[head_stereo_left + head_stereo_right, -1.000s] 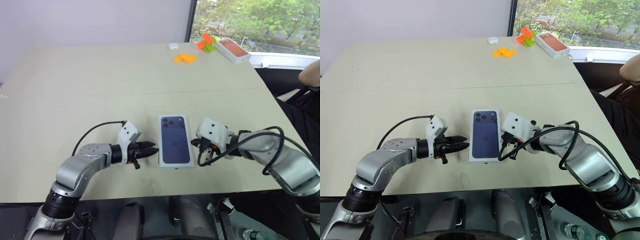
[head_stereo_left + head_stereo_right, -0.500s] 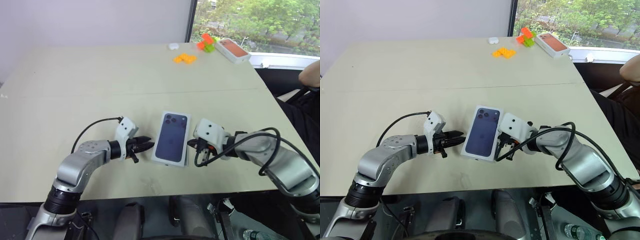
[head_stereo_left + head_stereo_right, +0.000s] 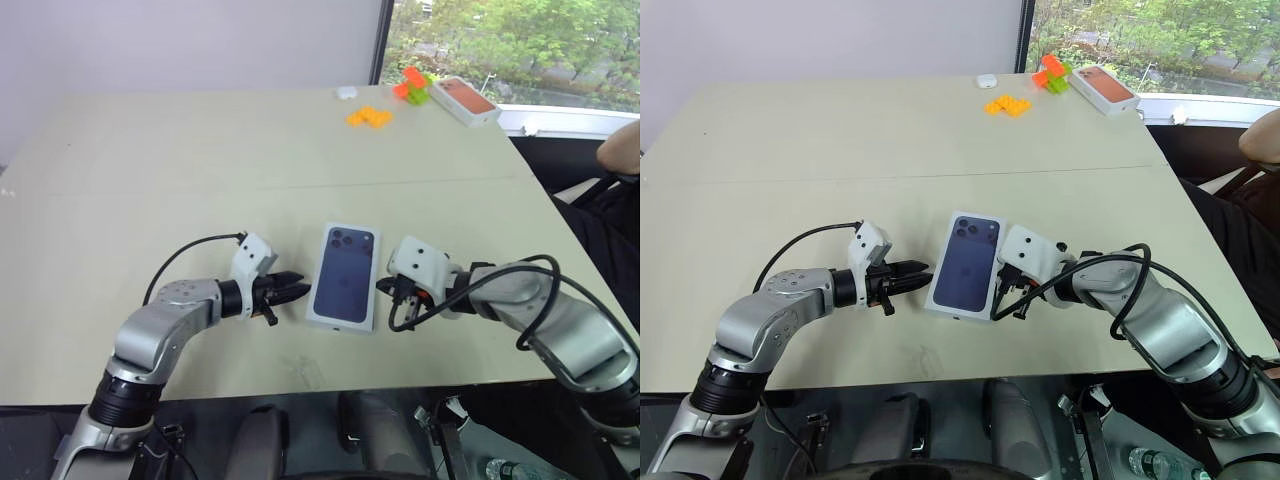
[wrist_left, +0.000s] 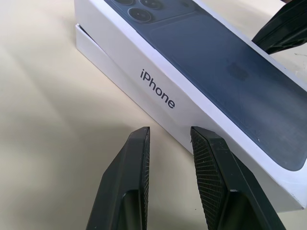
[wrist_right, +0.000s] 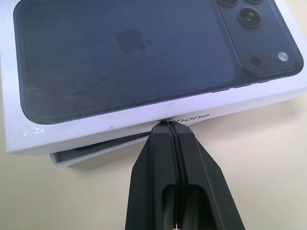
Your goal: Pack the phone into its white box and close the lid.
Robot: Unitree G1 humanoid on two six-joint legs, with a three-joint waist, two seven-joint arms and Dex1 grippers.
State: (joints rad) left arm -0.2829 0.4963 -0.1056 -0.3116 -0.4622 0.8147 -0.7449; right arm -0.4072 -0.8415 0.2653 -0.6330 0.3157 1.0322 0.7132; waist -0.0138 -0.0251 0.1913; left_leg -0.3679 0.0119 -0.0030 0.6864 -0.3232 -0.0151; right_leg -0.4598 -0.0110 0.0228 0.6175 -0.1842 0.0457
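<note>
The lid [image 3: 345, 273], white with a dark blue phone printed on top, lies on the white box [image 4: 90, 44] and sits slightly skewed, so a strip of the box's rim [image 5: 91, 152] shows under it. The phone is hidden. My left gripper [image 3: 297, 291] lies low on the table just left of the box, its fingers [image 4: 136, 163] a narrow gap apart with nothing between them. My right gripper [image 3: 383, 288] is shut, and its tips [image 5: 169, 125] press against the lid's right side wall.
At the table's far right stand a box with an orange-red top [image 3: 466, 99], orange blocks [image 3: 369, 117], green and orange blocks [image 3: 412, 85] and a small white object [image 3: 347, 92]. A person's arm [image 3: 620, 148] shows at the right edge. The table's front edge runs close below the box.
The box with its lid has turned, its far end swinging right and its near end left. My left gripper has drawn back a little to the left. The right gripper stays at the lid.
</note>
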